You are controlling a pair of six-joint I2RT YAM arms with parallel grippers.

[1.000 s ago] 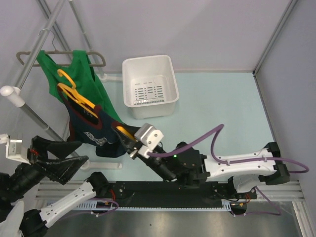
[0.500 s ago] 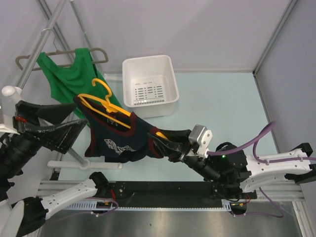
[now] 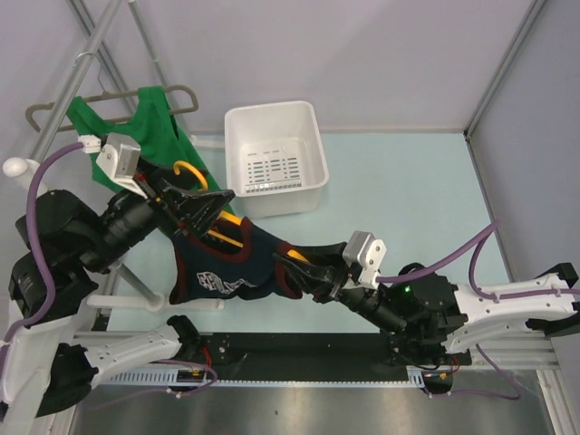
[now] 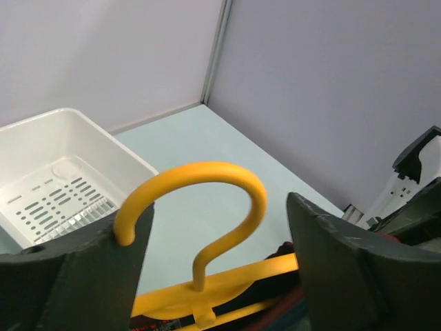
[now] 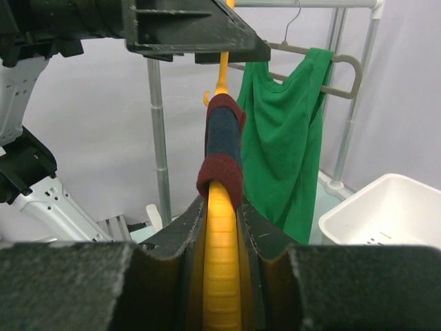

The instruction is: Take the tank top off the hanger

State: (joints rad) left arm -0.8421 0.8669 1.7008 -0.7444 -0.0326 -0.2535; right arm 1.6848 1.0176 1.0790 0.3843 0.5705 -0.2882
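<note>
The right gripper [image 5: 222, 207] pinches the orange hanger [image 4: 200, 169] by its end, the left gripper [image 4: 220, 203] is spread round its hook, and the tank top [image 3: 145, 136] hangs between the two on the orange hanger, so I think pulling it off comes next.

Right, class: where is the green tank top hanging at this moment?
Top external view: the green tank top hangs far left on the grey-beige hanger on the rack, left of the white bin.

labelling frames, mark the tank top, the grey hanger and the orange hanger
tank top [image 5: 284, 138]: top external view, front panel
grey hanger [image 5: 348, 60]: right wrist view, arm past strap
orange hanger [image 4: 207, 172]: left wrist view, hook top
</note>
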